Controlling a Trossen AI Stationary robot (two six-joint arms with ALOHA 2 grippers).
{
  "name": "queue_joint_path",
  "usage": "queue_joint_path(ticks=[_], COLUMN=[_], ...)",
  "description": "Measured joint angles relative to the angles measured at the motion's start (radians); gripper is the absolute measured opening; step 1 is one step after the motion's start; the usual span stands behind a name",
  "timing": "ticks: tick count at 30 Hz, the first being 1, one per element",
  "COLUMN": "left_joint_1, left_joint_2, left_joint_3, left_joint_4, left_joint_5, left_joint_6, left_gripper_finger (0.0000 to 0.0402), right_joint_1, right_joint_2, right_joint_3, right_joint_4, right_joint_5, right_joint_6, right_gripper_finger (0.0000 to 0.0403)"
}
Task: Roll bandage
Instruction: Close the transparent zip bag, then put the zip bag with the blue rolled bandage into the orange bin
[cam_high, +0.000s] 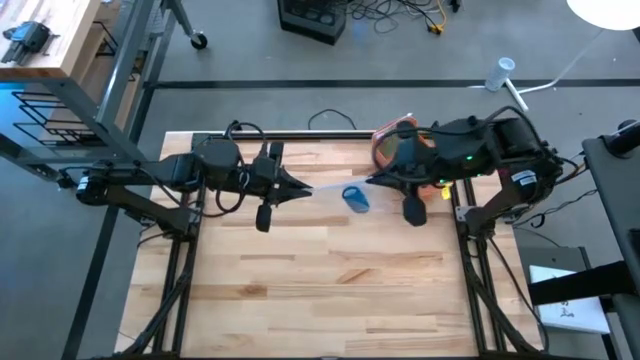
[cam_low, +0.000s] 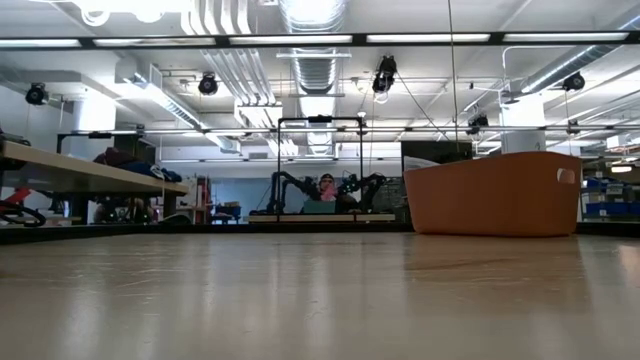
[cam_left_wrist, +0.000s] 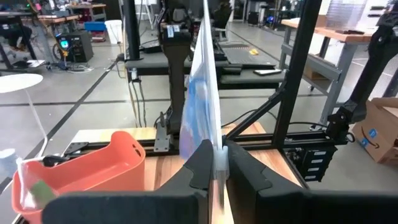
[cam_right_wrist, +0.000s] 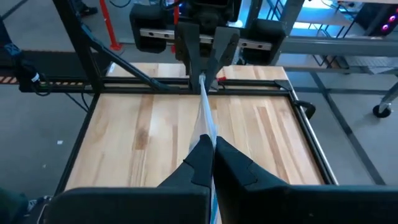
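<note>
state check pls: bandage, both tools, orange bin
bandage: held off the table, stretched between the two tools, not rolled at either end
left tool: shut on the bandage's left end
right tool: shut on the bandage's right end
orange bin: upright at the table's far edge, under the right arm; something lies inside it in the left wrist view

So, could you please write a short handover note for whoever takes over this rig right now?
Left end effector: shut on one end of the bandage, above the table.
Right end effector: shut on the other end.
The bandage is stretched between them in mid-air. The orange bin sits at the table's far right edge.
Done: both ends gripped, bandage taut.
Left: the bandage is still unrolled.
</note>
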Motion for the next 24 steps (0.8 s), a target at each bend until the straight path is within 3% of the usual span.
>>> queue_joint_path(ticks=[13, 19, 24], left_joint_1=[0.0, 0.008, 0.062], left_joint_2=[0.01, 0.086, 0.206], left_joint_3=[-0.003, -0.002, -0.002], left_joint_4=[-0.054, -0.002, 0.127], left_joint_5=[-0.058, -0.145, -0.154], left_joint_6=[-0.063, -0.177, -0.239], left_gripper_finger=[0.0016, 0.0015, 0.0015], right_joint_1=[0.0, 0.007, 0.015], right_joint_2=[-0.087, -0.117, -0.125], right_joint_3=[0.003, 0.003, 0.002], right_joint_4=[-0.095, -0.102, -0.099], right_joint_5=[-0.023, -0.019, -0.015], right_joint_6=[0.093, 0.11, 0.099], right_gripper_finger=[0.0, 0.0, 0.0])
